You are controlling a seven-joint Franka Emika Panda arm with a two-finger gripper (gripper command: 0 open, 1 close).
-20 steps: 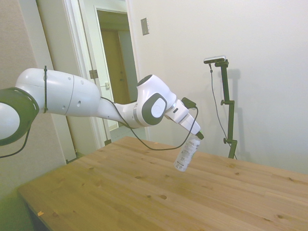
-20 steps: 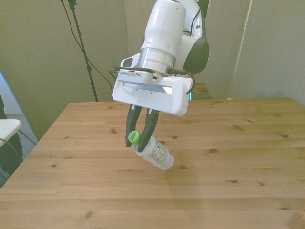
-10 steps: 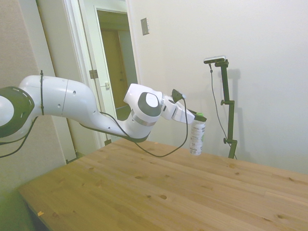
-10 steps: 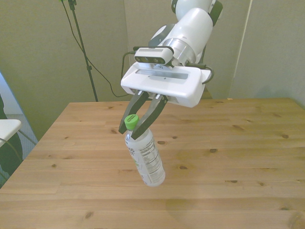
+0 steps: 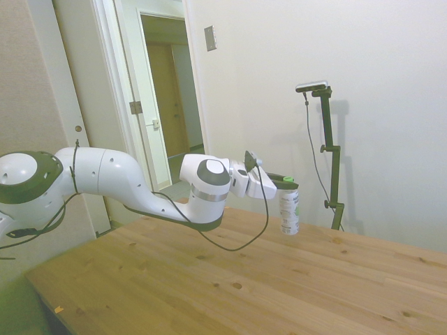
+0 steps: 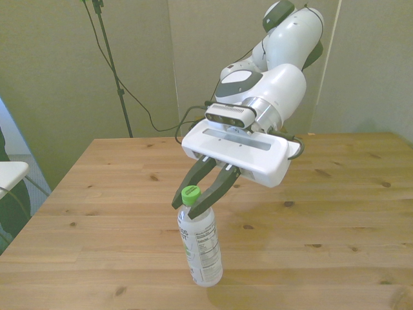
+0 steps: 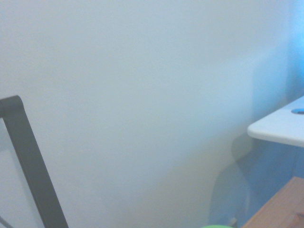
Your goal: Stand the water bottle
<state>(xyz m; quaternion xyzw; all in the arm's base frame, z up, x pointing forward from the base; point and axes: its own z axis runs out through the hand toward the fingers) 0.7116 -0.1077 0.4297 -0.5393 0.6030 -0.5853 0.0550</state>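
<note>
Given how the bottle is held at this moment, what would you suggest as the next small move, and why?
Probably a short, straight lowering. The gripper has its jaws shut on the neck below the green cap, and the water bottle hangs nearly upright. In the side view its base looks slightly above the table, so I would seat it before opening the jaws.

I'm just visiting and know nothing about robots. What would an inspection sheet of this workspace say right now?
Surface: wooden table, knotty planks.
Job's things: water bottle, green cap up, nearly upright; whether its base touches the table cannot be told.
Clutter: nothing seen on the table.
Grippers: pincer shut on the bottle's neck, just under the cap.
Cables: black cable hangs in a loop from the arm's wrist.
Surroundings: plain walls, an open doorway in the side view.
</note>
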